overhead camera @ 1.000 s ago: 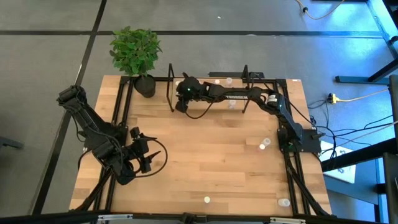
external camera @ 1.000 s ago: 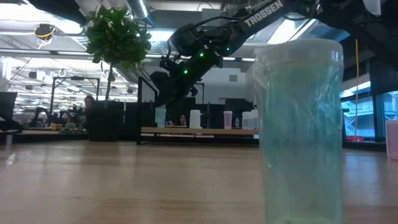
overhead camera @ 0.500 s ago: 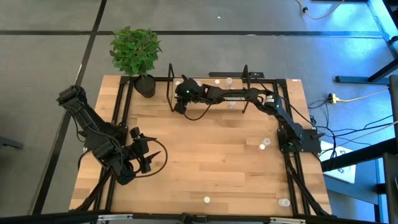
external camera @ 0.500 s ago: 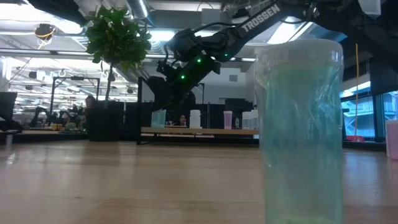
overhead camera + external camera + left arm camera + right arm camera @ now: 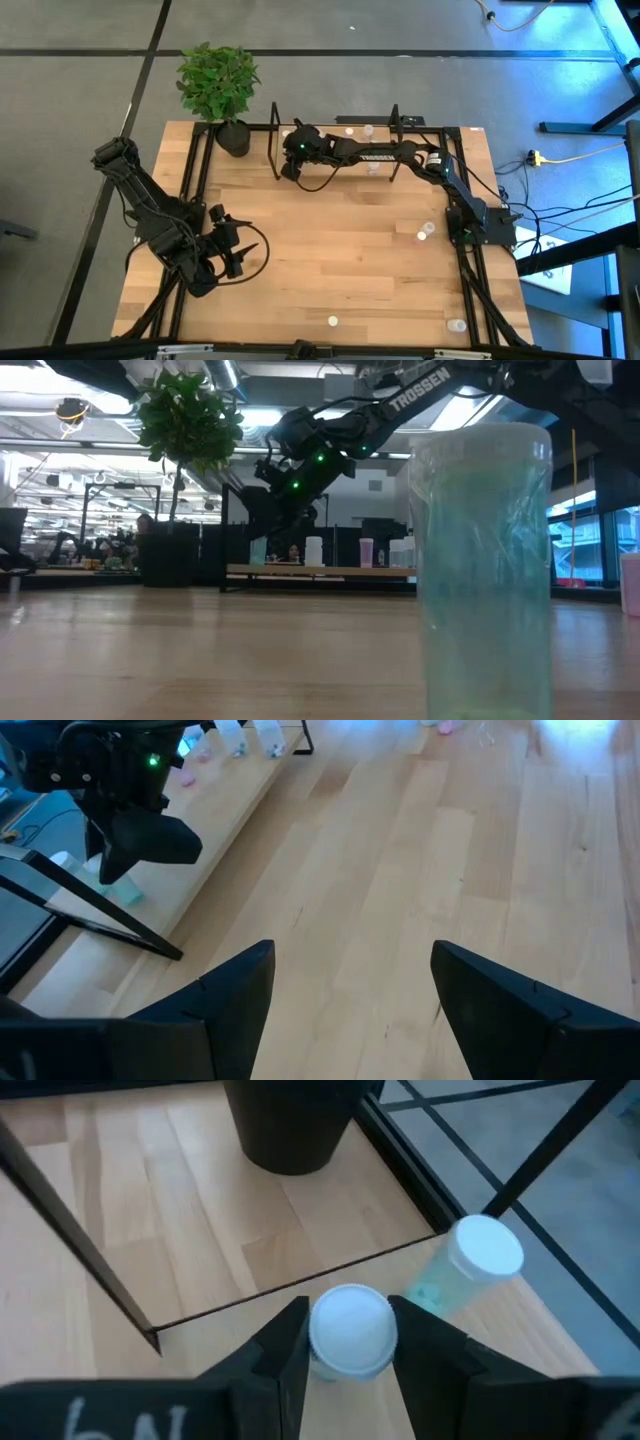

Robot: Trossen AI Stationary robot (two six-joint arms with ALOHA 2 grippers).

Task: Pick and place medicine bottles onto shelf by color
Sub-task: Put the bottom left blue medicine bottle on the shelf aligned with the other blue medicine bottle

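My right gripper [image 5: 350,1355] reaches over the left end of the shelf [image 5: 276,140] and is shut on a small white-capped medicine bottle [image 5: 350,1330]. Just beyond it a green-tinted bottle [image 5: 478,1258] with a white cap stands on the shelf board [image 5: 500,1350]. In the low view the right gripper [image 5: 268,525] hangs just over the board [image 5: 330,570], where more bottles [image 5: 314,550] stand in a row. My left gripper [image 5: 235,250] waits open over the table's near left, nothing between its fingers [image 5: 230,990]. My right gripper pinches the bottle between its two fingers [image 5: 285,1350], one on each side just under the white cap [image 5: 350,1315]. It comes slanting down from the table's right side. The bottle stands upright in the hold; the fingers hide whether its base rests on the board.
A potted plant [image 5: 220,85] in a black pot [image 5: 290,1120] stands just left of the shelf's end. Loose bottles lie on the table at right [image 5: 425,232] and near the front edge [image 5: 333,322]. One bottle [image 5: 485,570] looms close before the low camera.
My right gripper has sunk slightly toward the shelf's left end with the bottle still between its fingers, then kept still.
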